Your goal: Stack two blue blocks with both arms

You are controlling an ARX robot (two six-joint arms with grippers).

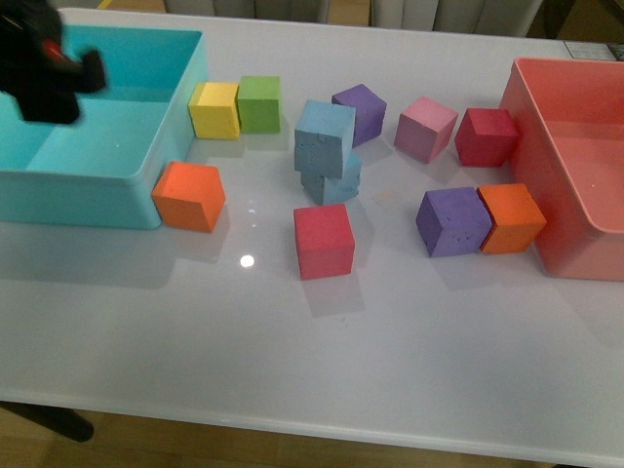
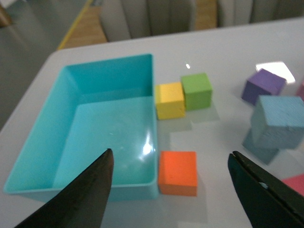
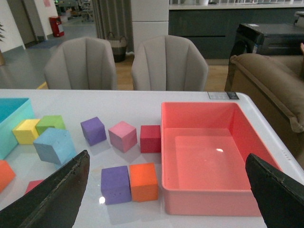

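White table: stacked blue blocks [image 1: 326, 148] sit apart from both spread grippers [image 2: 171, 190] [image 3: 166, 194].

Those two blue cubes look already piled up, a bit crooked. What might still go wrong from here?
1. The upper blue block sits tilted and twisted on the lower blue block, so it looks liable to slide off if the table gets bumped.
2. The purple cube and the red cube stand close by; a falling block would probably knock into them.
3. The left tool hangs open over the teal bin, well away from the stack, but a sweep toward it might topple it.
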